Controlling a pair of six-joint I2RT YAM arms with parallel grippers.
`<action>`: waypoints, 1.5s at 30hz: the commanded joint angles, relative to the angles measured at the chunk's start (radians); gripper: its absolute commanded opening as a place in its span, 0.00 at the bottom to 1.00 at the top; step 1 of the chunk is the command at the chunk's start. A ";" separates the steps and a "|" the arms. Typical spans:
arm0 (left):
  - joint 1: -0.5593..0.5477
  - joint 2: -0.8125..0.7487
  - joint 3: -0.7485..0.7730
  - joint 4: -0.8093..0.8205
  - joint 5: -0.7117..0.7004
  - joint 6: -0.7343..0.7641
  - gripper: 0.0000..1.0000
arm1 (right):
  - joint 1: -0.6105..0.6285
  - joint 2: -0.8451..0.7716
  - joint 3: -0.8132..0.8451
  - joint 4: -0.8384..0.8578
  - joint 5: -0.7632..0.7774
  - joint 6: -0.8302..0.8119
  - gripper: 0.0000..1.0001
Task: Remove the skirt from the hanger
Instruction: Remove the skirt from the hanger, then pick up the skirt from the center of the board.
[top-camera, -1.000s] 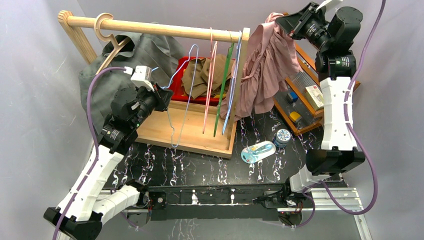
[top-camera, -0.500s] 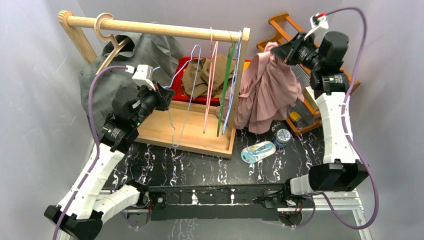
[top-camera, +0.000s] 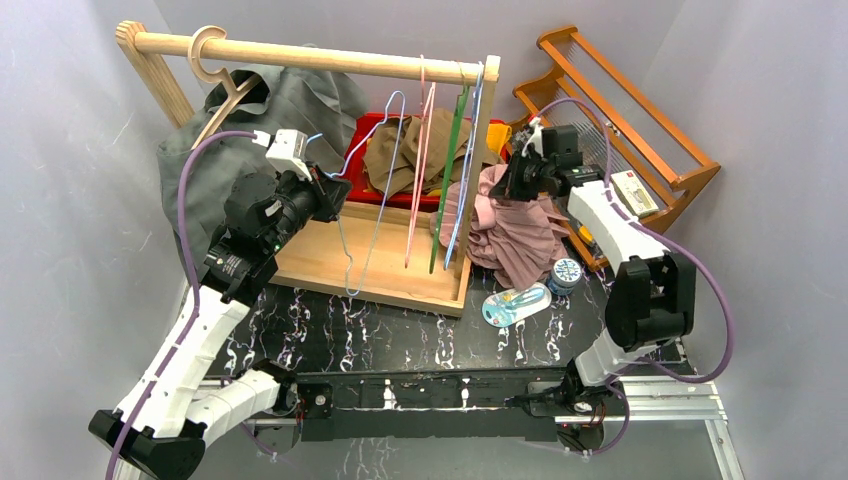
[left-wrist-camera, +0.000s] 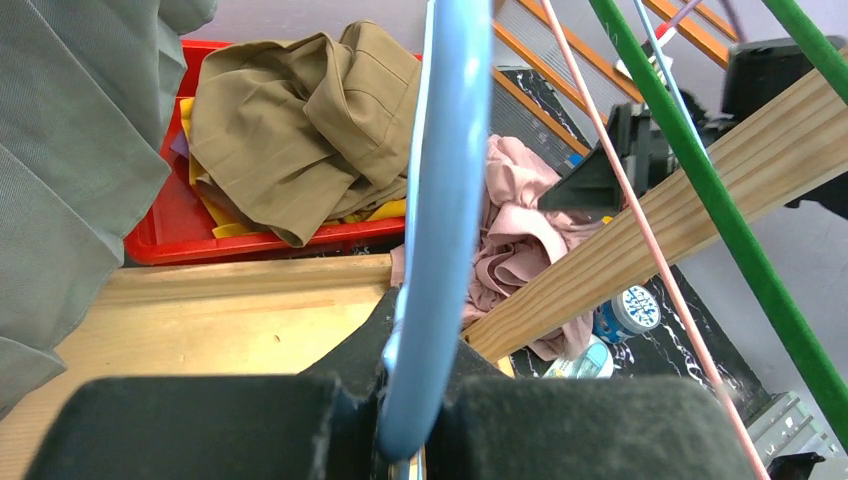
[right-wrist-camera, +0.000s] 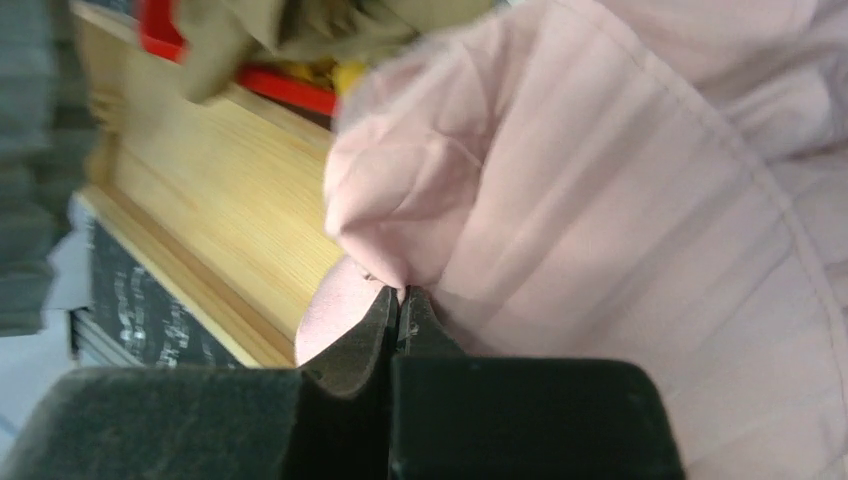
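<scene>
Skirt (top-camera: 515, 235) is off the blue hanger (left-wrist-camera: 445, 200) and heaped on the desk (top-camera: 400, 330) beside the rack post (top-camera: 487, 100). Right jaws are pinched on its fabric, left jaws clamp the hanger. I reckon only the release is left.

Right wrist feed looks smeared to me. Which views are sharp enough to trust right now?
Top external: evenly lit, sharp, no glare, pink skirt readable. Left wrist: blue hanger and left gripper, close to the lens, are soft; red bin behind is crisp. Right wrist: smear across the upper left over the wooden base; skirt folds at the right gripper are softer but legible.
</scene>
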 joint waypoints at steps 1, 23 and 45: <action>0.004 -0.022 0.025 0.018 0.015 0.001 0.00 | 0.002 0.029 -0.001 -0.092 0.159 -0.076 0.11; -0.041 -0.042 0.001 0.046 0.005 0.112 0.00 | 0.097 -0.415 -0.226 -0.119 0.328 -0.670 0.98; -0.108 -0.115 -0.003 -0.002 -0.088 0.130 0.00 | 0.119 -0.213 -0.591 0.420 0.022 -1.105 0.98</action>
